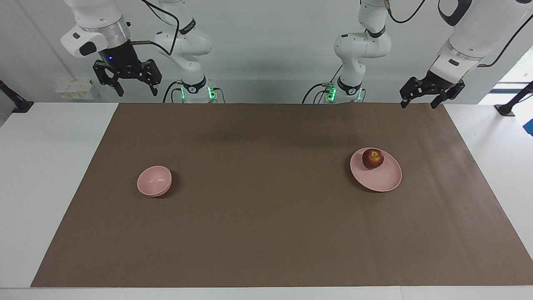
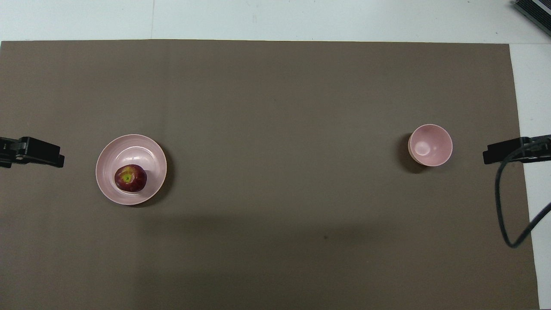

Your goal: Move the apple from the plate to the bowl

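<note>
A dark red apple with a yellowish patch at its stem sits on the wide pale pink plate, on the part of the plate nearer the robots. The small deep pink bowl stands empty toward the right arm's end of the table. My left gripper hangs open in the air over the mat's edge at the left arm's end, well apart from the plate. My right gripper hangs open high over the mat's edge at the right arm's end, holding nothing.
A brown mat covers most of the white table. A black cable loops down from the right arm over the mat's edge. Both arm bases stand at the robots' end.
</note>
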`<state>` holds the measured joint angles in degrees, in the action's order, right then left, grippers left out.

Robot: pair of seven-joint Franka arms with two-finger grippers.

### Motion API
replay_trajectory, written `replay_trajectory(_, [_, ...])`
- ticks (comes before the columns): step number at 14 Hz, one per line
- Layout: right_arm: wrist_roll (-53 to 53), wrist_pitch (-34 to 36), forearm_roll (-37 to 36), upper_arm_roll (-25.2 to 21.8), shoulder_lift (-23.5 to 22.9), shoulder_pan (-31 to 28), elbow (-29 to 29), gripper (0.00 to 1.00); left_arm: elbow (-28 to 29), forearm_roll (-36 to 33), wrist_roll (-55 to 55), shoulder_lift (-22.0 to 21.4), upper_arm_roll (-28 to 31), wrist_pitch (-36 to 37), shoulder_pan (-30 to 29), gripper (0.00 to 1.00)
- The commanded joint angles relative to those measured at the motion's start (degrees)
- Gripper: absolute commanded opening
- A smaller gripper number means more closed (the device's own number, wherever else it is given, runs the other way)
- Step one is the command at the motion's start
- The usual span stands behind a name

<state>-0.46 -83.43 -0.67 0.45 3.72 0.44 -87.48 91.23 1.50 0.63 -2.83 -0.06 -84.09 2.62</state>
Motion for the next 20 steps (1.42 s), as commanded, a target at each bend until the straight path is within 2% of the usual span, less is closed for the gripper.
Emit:
replay_trajectory(1, [-1.3,0.0,0.2,0.0,0.9,-0.4,-0.9,1.0,0.7,0.3,-0.4,-0.9,0.2,-0.9,-0.2,1.0])
replay_trajectory(3, [-1.3,0.0,0.2,0.0,0.9,-0.4,-0.9,1.0,0.3,0.9,-0.6,-0.5,0.0,-3.7,0.6,1.0])
replay_trajectory(15, [-1.3,0.0,0.2,0.0,0.9,-0.4,-0.9,1.0,1.4,0.3,-0.6,-0.6,0.0,-3.5,-0.4,1.0])
replay_trajectory(20, [-1.3,0.0,0.2,0.0,0.8,-0.4,-0.9,1.0,6.8,0.3,-0.4,-0.4,0.0,-5.4,-0.2,1.0])
